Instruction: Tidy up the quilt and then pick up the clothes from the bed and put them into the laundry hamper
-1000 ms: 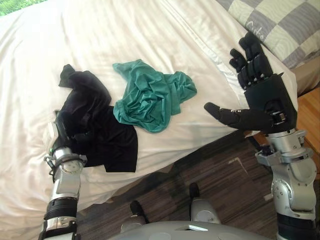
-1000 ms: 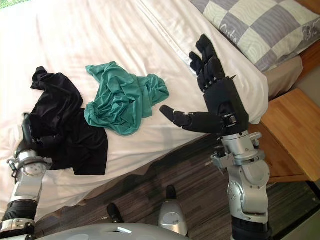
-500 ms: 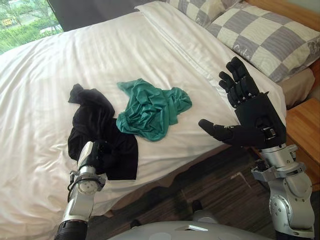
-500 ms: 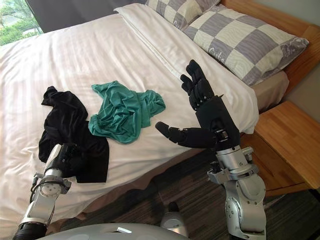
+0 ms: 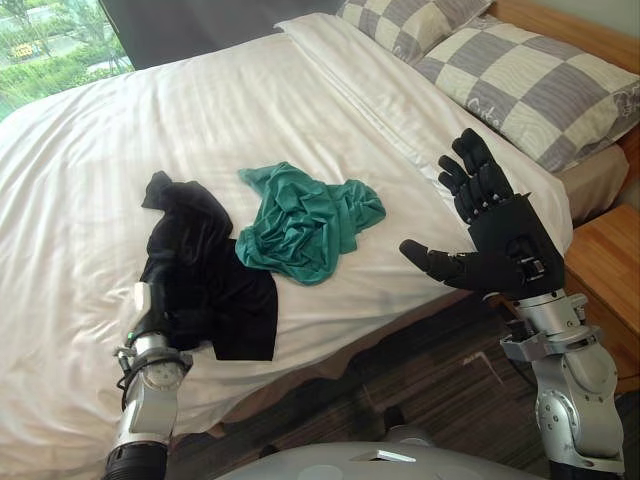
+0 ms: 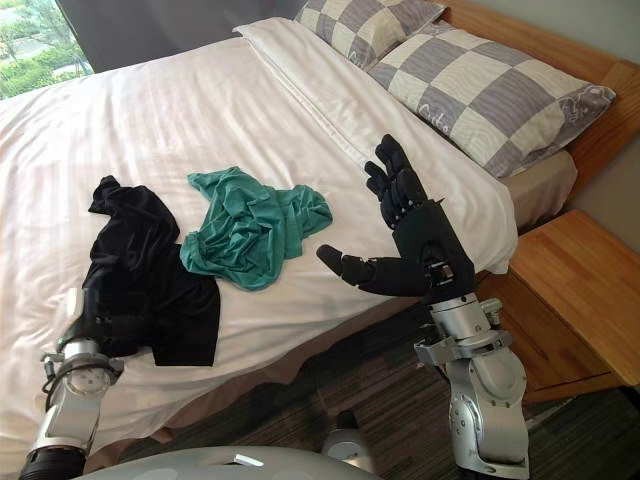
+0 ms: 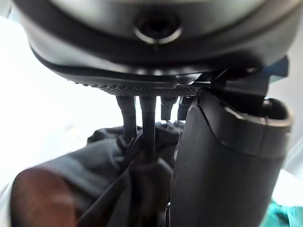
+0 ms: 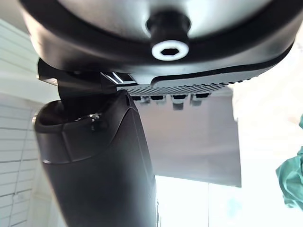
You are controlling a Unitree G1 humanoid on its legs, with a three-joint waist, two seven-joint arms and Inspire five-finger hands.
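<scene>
Left wrist view: left hand (image 7: 227,156) fingers (image 7: 147,124) are thin dark rods. Their tips are sunk into a gathered bunch of the black garment (image 7: 90,179), with folds pulled up round them and the fat smooth thumb alongside. Reads as a grip on the cloth. The cloth is soft and matte, with a slight sheen on the ridges.

Left eye view: this hand is at lower left of frame, on the near corner of the black garment, with its white thumb cover showing. The garment is limp and long, an irregular shape: a crumpled knot at the upper end, a flatter squarish panel at the lower end. It lies on the white quilt (image 5: 90,160).

Right hand (image 5: 512,240) is right of centre. Its fingers (image 5: 476,172) are straight and spread, pointing up, with the thumb stuck out toward frame left. It holds nothing and is raised past the quilt's near edge. Hard black segmented shell, metal wrist below.

Green garment (image 5: 305,225) is at centre of frame. It is teal, thin soft cloth, crumpled into a rounded heap with many fine creases. Its left edge touches the black garment. It also lies on the quilt.

The quilt has faint woven stripes and is mostly smooth, with shallow wrinkles near the clothes. A folded band runs toward upper right.

- Pillows (image 5: 540,85), upper right: plump, grey and cream check.
- Headboard (image 5: 575,25): wooden, behind the pillows.
- Nightstand (image 6: 575,290), right edge: flat-topped, wooden.
- Floor (image 5: 430,345), along the bottom: dark planks.
- Window (image 5: 50,45), upper left corner: greenery outside.
</scene>
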